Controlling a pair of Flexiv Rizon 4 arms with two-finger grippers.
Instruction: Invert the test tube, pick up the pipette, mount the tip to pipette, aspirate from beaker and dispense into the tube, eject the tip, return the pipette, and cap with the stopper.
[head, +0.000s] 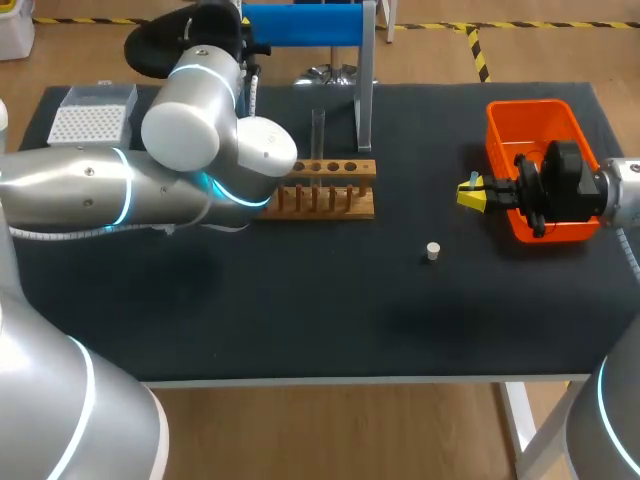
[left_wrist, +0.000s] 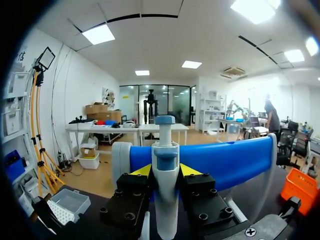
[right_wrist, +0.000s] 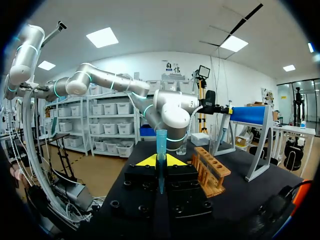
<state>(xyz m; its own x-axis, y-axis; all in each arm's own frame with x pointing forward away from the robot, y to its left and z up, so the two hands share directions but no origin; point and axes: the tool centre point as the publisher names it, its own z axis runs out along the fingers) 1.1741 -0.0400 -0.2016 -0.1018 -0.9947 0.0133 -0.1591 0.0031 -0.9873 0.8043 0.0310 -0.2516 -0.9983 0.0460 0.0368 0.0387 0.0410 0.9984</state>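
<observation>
Left gripper (left_wrist: 165, 170): fingers clamped on the pipette (left_wrist: 165, 150), held upright at the blue stand (left_wrist: 225, 160). Right gripper (right_wrist: 160, 161): fingers clamped on a blue tip (right_wrist: 161, 142), upright, just beside the orange bin (head: 535, 125). Wooden rack (head: 330, 195): mid-table, far side, with the test tube (head: 318, 135) upright in it. Tip box (head: 90, 118): far left corner. Stopper (head: 432, 251): on the table (head: 300, 320), between rack and bin, touching neither.

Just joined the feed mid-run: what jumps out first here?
The big left arm stretches across the table's back to the blue stand, its jaws closed on the white pipette. By the orange bin, the right arm pinches a blue tip upright in its jaws. A small white stopper lies alone on the dark tabletop.
</observation>
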